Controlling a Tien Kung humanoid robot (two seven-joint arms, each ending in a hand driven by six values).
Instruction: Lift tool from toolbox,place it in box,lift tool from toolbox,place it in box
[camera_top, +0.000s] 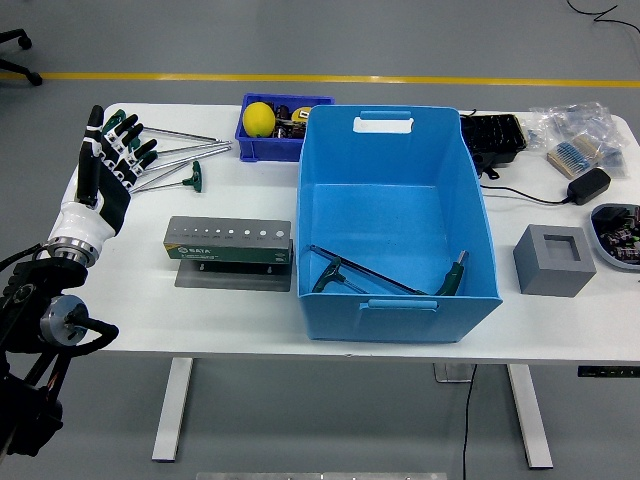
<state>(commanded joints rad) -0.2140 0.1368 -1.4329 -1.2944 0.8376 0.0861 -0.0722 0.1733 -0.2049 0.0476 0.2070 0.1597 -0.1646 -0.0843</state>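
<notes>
Two green-handled T-handle wrenches (385, 277) lie on the floor of the blue plastic box (398, 222), as the robot's left hand (103, 170), fingers spread and empty, hovers over more T-handle tools (170, 160) at the white table's (250, 310) left end.

I'm looking at a workshop or factory lab floor: grey sealed floor (300, 40) with a yellow safety line (400, 79), a white table (560, 320) carrying T-handle wrenches (185, 160), a parts bin (270, 148) and bagged components (575, 135).
</notes>
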